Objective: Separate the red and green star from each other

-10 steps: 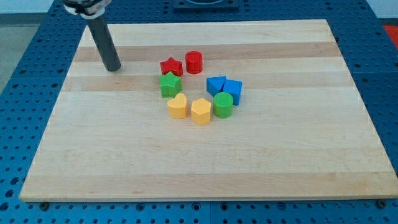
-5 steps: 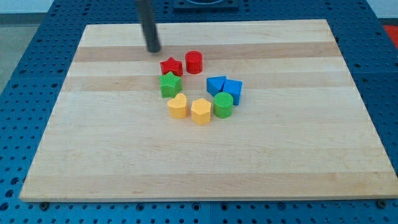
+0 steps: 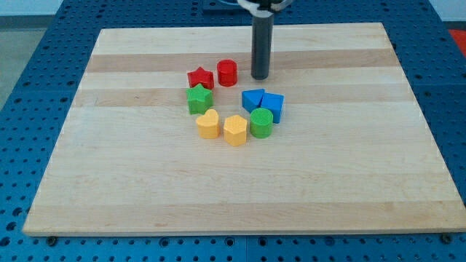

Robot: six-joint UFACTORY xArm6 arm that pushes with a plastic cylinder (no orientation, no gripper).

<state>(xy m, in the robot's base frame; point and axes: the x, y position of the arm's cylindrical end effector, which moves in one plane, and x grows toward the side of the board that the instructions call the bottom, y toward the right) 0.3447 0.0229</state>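
The red star [image 3: 200, 78] lies on the wooden board with the green star [image 3: 199, 99] directly below it in the view, the two touching or nearly so. My tip [image 3: 260, 76] rests on the board to the right of the red cylinder [image 3: 227, 73], well right of both stars and just above the blue blocks. It touches no block.
Two blue blocks [image 3: 253, 100] [image 3: 273, 105] sit side by side right of the stars. A green cylinder [image 3: 261, 123], a yellow hexagon-like block [image 3: 235, 130] and a yellow heart [image 3: 208, 125] form a row below them. The board's edge [image 3: 240, 231] borders blue perforated table.
My tip has swept from the board's upper left, across the top, to a spot right of the red cylinder. No block has moved.
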